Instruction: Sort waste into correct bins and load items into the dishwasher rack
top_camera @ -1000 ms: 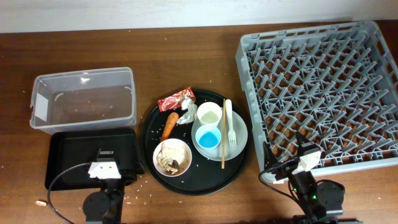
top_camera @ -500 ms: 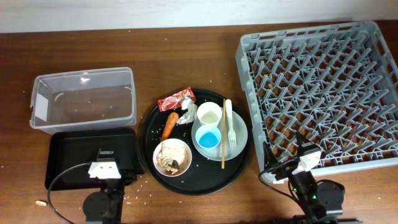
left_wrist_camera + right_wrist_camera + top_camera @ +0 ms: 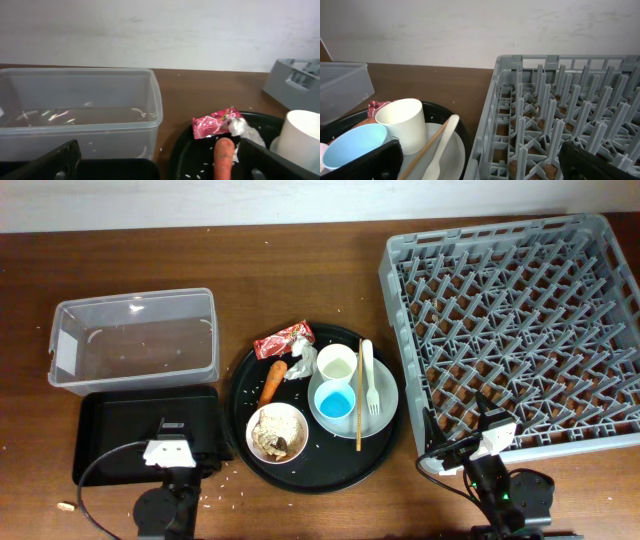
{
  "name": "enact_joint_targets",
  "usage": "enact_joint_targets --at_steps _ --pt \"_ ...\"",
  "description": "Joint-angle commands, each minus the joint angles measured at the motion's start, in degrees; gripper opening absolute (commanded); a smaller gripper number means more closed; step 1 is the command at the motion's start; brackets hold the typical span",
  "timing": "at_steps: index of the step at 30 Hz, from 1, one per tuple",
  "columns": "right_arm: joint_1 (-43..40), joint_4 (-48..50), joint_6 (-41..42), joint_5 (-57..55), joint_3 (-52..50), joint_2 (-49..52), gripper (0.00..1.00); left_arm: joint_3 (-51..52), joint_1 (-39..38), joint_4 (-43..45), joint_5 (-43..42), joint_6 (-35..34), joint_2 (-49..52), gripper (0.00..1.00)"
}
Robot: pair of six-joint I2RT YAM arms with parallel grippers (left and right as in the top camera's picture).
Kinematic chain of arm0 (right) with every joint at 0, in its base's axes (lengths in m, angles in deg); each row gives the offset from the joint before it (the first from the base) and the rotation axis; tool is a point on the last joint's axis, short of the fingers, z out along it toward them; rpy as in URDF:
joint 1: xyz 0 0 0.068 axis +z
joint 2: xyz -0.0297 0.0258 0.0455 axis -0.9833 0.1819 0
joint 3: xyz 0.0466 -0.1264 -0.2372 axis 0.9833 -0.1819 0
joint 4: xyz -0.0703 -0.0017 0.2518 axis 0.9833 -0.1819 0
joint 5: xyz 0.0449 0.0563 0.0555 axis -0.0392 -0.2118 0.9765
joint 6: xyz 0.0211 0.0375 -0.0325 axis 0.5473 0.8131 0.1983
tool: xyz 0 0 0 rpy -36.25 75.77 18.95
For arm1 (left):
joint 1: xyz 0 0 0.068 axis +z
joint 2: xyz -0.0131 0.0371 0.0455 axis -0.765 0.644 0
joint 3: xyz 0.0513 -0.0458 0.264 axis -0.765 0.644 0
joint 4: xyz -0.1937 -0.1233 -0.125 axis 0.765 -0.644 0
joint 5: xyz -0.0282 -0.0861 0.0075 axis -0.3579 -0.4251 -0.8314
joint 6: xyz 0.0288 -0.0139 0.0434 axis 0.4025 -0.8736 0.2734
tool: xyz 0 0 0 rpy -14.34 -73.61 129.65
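Both arms sit parked at the near edge of the tabletop (image 3: 300, 270), nothing sorted yet by the look of it. Left hand (image 3: 162, 169): fingers spread wide, nothing between them. Right hand (image 3: 482, 171): the same, wide and empty. All the waste and dishes lie together on the round black tray (image 3: 300, 476): red wrapper (image 3: 283, 340) at its far-left rim, tissue (image 3: 298, 365) and carrot (image 3: 271, 382) just beside it, bowl (image 3: 277, 430) holding rice scraps, white cup (image 3: 336, 362) and blue cup (image 3: 335, 402) on the plate (image 3: 387, 408) with the fork (image 3: 369, 377) and the stick (image 3: 359, 395). Clear tub (image 3: 135, 337) and black bin tray (image 3: 120, 425) are to the left, rack (image 3: 510, 320) to the right. Likely opener: left hand takes the wrapper (on its side, and light). Advice: come down from above, pinch the crinkled end at the rim, keep clear of the tissue touching the carrot, lift straight before swinging to a bin. The right hand is better placed for the cups and fork; the stick is thin and flat-lying, probably the hardest pick. Tabletop is dark brown wood, flecked with loose rice grains near the black bin tray. Behind it a plain pale wall (image 3: 150, 30).
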Motion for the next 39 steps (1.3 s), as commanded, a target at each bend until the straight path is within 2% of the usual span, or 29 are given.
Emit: enact_joint_targets --at_steps 1,2,6,7,9,12,14,16,17,19,21,22,23,25,26,27,30,32,34,37,39 --pt "-0.3 -0.2 -0.2 1.9 -0.3 -0.4 0.99 0.4 0.3 1.0 -10.6 0.7 -0.4 0.99" --pt "-0.3 -0.2 1.3 2.8 -0.3 -0.4 0.99 0.4 0.3 1.5 -17.0 0.7 -0.4 0.99" --pt "-0.3 -0.1 11.7 13.9 2.9 -0.3 0.99 -4.3 0.3 0.4 -26.2 -3.7 -0.4 0.99" --pt "-0.3 -2.6 14.4 14.4 6.3 0.0 0.98 -7.9 0.3 -3.8 -25.7 -3.6 -0.3 0.99" --pt "-0.3 -11.8 14.5 14.3 15.3 2.4 0.99 -17.7 0.3 -16.1 -22.2 -3.6 2.2 0.99" --pt "-0.3 -33.6 7.2 14.0 33.9 13.7 0.98 -35.7 0.3 -30.1 -19.3 -3.6 14.0 0.99" --pt "0.1 -43.4 3.1 13.1 44.9 23.9 0.98 -49.3 0.3 -41.9 -16.0 -3.6 25.5 0.99" --pt "0.6 -48.0 -2.8 13.2 54.5 33.5 0.99 -61.0 0.3 -50.3 -15.8 -3.6 37.0 0.99" --pt "0.6 -49.4 -2.0 15.1 59.7 39.2 0.99 -68.1 0.3 -54.8 -15.7 -3.3 43.5 0.99" --pt "0.6 -49.5 -1.3 19.9 64.5 46.3 0.99 -73.7 0.3 -58.3 -19.0 -2.3 49.1 0.99" --pt "3.7 -53.4 1.1 17.4 66.4 55.5 0.98 -74.0 0.3 -57.4 -25.5 -2.4 51.1 0.99" --pt "4.9 -54.4 1.2 15.2 66.4 57.4 0.99 -74.0 0.3 -56.2 -25.7 -3.3 51.4 0.99" --pt "8.4 -55.6 4.5 8.6 66.4 62.1 0.99 -74.0 -0.6 -55.2 -25.8 -4.0 52.8 0.79" --pt "11.5 -54.7 5.9 7.1 66.4 65.2 0.99 -74.0 -3.6 -55.2 -25.6 -4.0 55.9 0.72" --pt "12.1 -54.6 9.0 4.7 66.5 65.8 0.99 -74.0 -5.8 -55.4 -24.5 -4.0 57.8 0.71" --pt "11.9 -54.8 12.7 0.5 67.0 65.6 0.99 -74.0 -10.7 -56.1 -19.7 -4.1 61.6 0.68" --pt "9.3 -57.6 15.0 -2.6 72.1 62.9 0.99 -74.0 -21.6 -53.6 -10.2 -9.2 72.8 0.62" --pt "7.3 -60.6 17.3 -4.2 75.2 61.7 0.99 -74.0 -25.7 -50.1 -8.4 -10.4 80.4 0.58" --pt "6.3 -63.3 17.2 -4.3 76.5 60.2 0.99 -74.0 -28.3 -44.3 -8.5 -11.4 90.2 0.53" --pt "6.3 -66.8 17.1 -4.3 76.5 60.3 0.99 -74.0 -28.7 -41.7 -9.0 -13.3 98.9 0.43" --pt "6.3 -67.4 17.1 -4.3 76.5 60.7 0.99 -74.0 -28.7 -40.9 -9.1 -13.3 102.1 0.4"
